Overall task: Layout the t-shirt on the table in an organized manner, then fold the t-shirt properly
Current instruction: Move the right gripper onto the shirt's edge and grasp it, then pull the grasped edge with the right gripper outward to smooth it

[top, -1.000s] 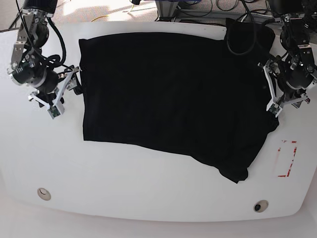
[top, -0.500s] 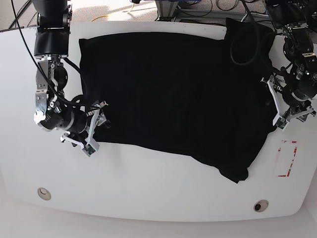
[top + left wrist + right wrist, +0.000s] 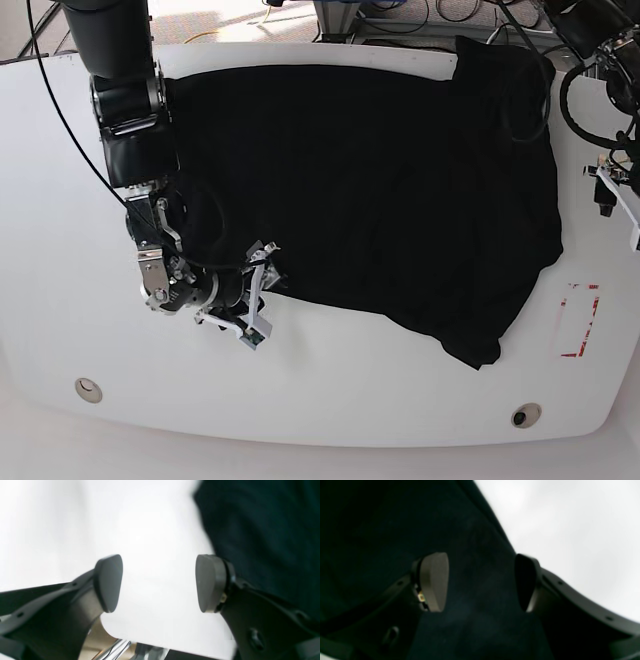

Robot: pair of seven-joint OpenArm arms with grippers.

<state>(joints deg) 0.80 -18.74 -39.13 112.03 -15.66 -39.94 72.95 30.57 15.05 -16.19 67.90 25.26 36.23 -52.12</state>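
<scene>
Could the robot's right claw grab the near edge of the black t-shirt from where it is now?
Probably yes. The right claw hangs open right at the near hem of the t-shirt, one finger over cloth and one at its edge over the table, and nothing lies between them.

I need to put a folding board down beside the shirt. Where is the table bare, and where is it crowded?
Bare: the table's near strip below the t-shirt's hem, between the two round holes, and its outer left side. Crowded: the shirt's lower-left corner, where the right end effector sits, and the right edge around the left end effector and red tape.
</scene>
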